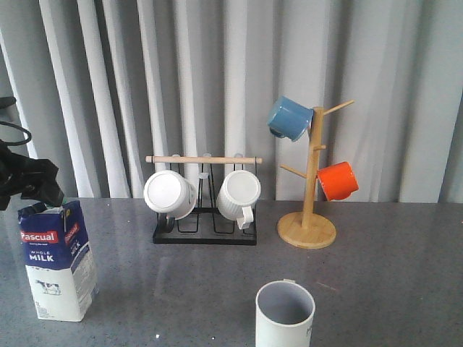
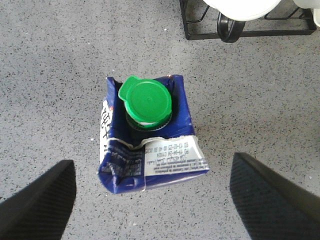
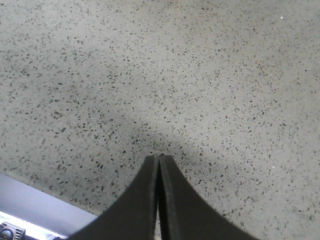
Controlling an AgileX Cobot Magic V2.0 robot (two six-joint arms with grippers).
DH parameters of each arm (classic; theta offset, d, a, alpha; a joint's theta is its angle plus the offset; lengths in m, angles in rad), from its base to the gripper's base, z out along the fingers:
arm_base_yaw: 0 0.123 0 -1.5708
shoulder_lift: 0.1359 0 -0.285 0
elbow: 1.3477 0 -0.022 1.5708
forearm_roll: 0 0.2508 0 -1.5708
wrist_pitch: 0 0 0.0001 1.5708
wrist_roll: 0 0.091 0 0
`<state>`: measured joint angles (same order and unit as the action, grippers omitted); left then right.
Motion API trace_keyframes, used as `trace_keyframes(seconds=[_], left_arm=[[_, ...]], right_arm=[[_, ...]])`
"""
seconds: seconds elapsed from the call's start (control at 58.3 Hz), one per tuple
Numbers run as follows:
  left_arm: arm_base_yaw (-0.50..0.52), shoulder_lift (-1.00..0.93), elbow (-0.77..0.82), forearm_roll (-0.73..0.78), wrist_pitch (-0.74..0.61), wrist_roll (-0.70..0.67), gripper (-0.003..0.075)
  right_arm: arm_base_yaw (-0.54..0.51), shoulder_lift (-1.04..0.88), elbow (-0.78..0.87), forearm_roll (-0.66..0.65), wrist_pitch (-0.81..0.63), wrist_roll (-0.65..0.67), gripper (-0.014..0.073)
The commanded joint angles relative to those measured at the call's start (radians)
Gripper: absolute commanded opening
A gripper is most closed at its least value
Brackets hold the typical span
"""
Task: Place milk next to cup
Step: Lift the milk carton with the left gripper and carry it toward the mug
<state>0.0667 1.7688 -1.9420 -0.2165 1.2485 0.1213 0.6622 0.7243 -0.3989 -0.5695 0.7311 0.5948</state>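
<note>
The milk (image 1: 58,260), a blue-and-white carton with a red "Pascual" label, stands upright at the table's left front. From above, its green cap (image 2: 145,102) and folded top (image 2: 150,160) show in the left wrist view. My left gripper (image 2: 152,159) hangs open above the carton, one dark finger (image 2: 40,200) on each side and touching nothing. The dark wrist (image 1: 29,181) of that arm sits just over the carton. The cup (image 1: 285,314), pale with a grey inside, stands at the front centre, cut off by the frame edge. Over bare table, my right gripper (image 3: 159,159) is shut on nothing.
A black wire rack (image 1: 205,233) with a wooden rod holds two white mugs (image 1: 170,194) (image 1: 239,195) at the back centre. A wooden mug tree (image 1: 307,228) to its right carries a blue mug (image 1: 289,119) and an orange mug (image 1: 338,181). A curtain hangs behind.
</note>
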Motion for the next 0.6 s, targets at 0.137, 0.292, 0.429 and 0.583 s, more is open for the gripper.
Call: trace_keyframes(seconds=[0.137,0.292,0.429,0.583], left_arm=[[0.000,0.017,-0.027,-0.036,-0.018,0.023,0.0590],[0.000,0.042,-0.027,-0.033,-0.030,0.025,0.0590],[0.000,0.048,-0.027,-0.026,-0.031,0.025,0.0550],[0.000,0.048,-0.027,-0.007,-0.041,0.025,0.0397]], right_arm=[[0.001,-0.003,-0.024,-0.039,-0.038,0.001,-0.0008],[0.001,-0.003,-0.024,-0.039,-0.035,0.001,-0.0008],[0.001,-0.003,-0.024,-0.044,-0.034,0.001,-0.0008],[0.001,-0.003,-0.024,-0.044,-0.035,0.002,-0.0008]])
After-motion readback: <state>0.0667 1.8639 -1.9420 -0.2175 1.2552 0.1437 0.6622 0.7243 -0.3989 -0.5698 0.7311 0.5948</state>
